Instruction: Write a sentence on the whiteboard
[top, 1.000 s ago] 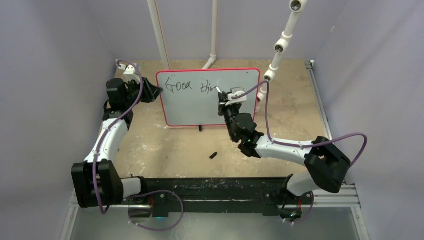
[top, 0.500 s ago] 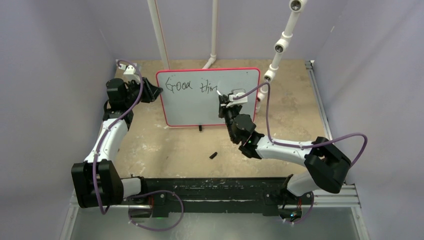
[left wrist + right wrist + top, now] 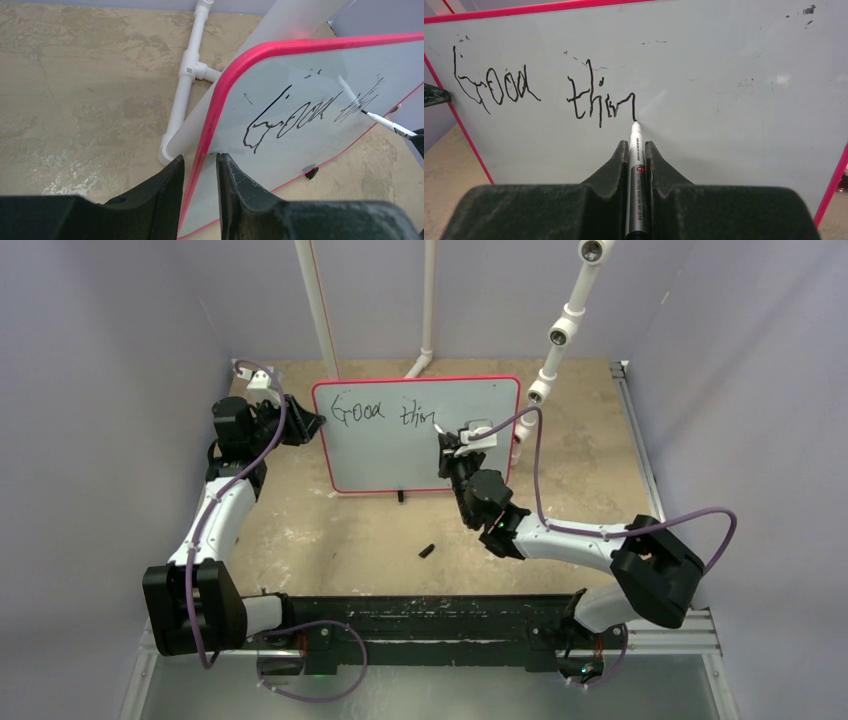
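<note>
A: Right claw (image 3: 636, 145)?
B: Closed tight on a marker (image 3: 636, 175), nib touching the whiteboard (image 3: 734, 90) at the end of the sentence (image 3: 544, 95), reading "Good thin".
A: Left claw (image 3: 200, 161)?
B: Pinched on the whiteboard's left rim. Board standing on edge, toward the far side.
A: Underneath?
B: Tan mottled worktop (image 3: 330, 530), scuffed pale in patches, with a small black piece (image 3: 427, 551) lying just near of the board.
A: Around it?
B: White pipes (image 3: 318, 310) rising at the far side; plain lilac walls (image 3: 100, 390) left, right and far.

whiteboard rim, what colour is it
The rim is pink-red, clearest in the left wrist view.
</note>
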Controlling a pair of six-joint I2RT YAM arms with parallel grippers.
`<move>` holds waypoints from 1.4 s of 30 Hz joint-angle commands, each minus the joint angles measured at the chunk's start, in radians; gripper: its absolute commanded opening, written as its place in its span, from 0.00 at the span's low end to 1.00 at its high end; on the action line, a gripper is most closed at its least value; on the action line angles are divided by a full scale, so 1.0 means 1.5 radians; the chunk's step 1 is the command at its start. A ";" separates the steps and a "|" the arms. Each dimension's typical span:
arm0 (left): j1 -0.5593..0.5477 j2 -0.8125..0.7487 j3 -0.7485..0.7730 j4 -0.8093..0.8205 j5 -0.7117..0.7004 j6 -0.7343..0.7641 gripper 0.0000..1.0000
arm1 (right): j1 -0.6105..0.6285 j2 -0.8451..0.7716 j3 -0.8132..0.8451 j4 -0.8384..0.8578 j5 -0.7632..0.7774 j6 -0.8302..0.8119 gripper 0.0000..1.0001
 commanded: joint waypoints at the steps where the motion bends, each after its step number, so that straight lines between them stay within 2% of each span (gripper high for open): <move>1: 0.000 -0.017 -0.003 0.014 -0.001 0.007 0.29 | -0.002 -0.038 -0.002 -0.008 0.002 -0.004 0.00; 9: 0.000 -0.016 -0.002 0.013 -0.001 0.008 0.29 | -0.005 -0.102 -0.011 -0.037 -0.040 0.013 0.00; 20: 0.000 -0.015 -0.002 0.010 -0.004 0.010 0.29 | -0.041 -0.084 -0.001 -0.024 -0.072 0.013 0.00; 42: 0.000 -0.014 -0.002 0.009 -0.005 0.012 0.29 | -0.054 -0.055 0.015 0.015 -0.085 -0.007 0.00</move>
